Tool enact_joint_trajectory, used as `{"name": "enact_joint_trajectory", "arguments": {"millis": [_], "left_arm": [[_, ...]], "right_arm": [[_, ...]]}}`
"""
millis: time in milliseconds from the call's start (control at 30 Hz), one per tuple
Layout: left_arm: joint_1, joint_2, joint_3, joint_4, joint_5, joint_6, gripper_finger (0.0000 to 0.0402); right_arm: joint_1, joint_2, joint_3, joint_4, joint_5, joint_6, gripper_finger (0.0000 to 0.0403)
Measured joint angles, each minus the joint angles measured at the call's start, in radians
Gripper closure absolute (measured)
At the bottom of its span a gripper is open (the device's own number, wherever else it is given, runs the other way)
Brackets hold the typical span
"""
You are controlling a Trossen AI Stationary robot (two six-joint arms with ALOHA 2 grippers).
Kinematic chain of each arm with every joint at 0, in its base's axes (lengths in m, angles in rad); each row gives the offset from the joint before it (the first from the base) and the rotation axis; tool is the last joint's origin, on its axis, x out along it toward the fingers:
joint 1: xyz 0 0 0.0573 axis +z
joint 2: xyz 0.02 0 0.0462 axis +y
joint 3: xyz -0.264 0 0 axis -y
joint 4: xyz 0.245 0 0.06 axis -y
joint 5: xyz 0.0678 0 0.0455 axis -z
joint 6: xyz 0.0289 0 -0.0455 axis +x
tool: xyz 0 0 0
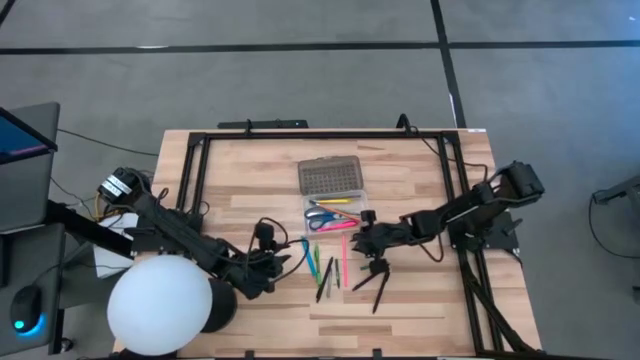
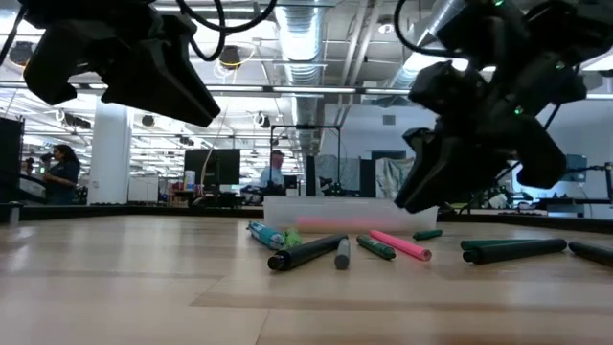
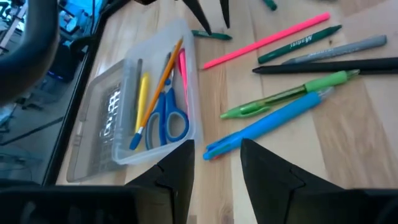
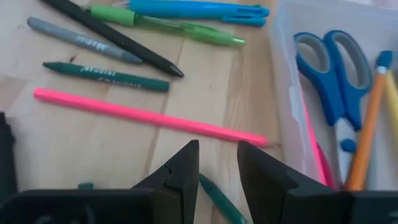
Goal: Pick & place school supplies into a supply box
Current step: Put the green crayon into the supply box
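Note:
The supply box stands open at the table's middle, its grid lid (image 1: pixel 330 177) laid back and its clear tray (image 1: pixel 336 213) holding blue scissors (image 3: pixel 166 118), an orange pencil (image 3: pixel 158 87), and yellow and pink sticks. Loose pens lie on the wood in front of it: blue (image 3: pixel 267 121), light green (image 3: pixel 286 93), black (image 3: pixel 329 65), grey, dark green and a pink pencil (image 4: pixel 149 116). My left gripper (image 3: pixel 217 146) is open and empty above the table, just left of the blue pen. My right gripper (image 4: pixel 217 149) is open and empty above a small dark green pen (image 4: pixel 219 198), beside the tray.
A large white sphere (image 1: pixel 160 300) sits at the near left corner, beside my left arm. Two black markers (image 1: pixel 372 282) lie near the right of the pen group. A black frame (image 1: pixel 320 135) runs around the table's far and side edges.

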Motion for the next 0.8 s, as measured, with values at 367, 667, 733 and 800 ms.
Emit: {"name": "enact_joint_trajectory", "arguments": {"millis": [367, 667, 733, 800], "left_arm": [[-0.004, 0.0, 0.0, -0.022, -0.005, -0.023, 0.0276], [-0.004, 0.0, 0.0, -0.022, -0.005, -0.027, 0.0276], [-0.004, 0.0, 0.0, -0.022, -0.005, -0.027, 0.0276], [-0.004, 0.0, 0.0, -0.022, -0.005, -0.028, 0.0276]], "right_arm": [[-0.004, 0.015, 0.026, -0.08, -0.015, 0.008, 0.0301], [-0.004, 0.015, 0.025, -0.112, -0.009, 0.02, 0.0301], [-0.009, 0.015, 0.025, -0.124, -0.001, 0.028, 0.0301], [-0.012, 0.015, 0.025, -0.143, 0.024, 0.039, 0.0301]]}}
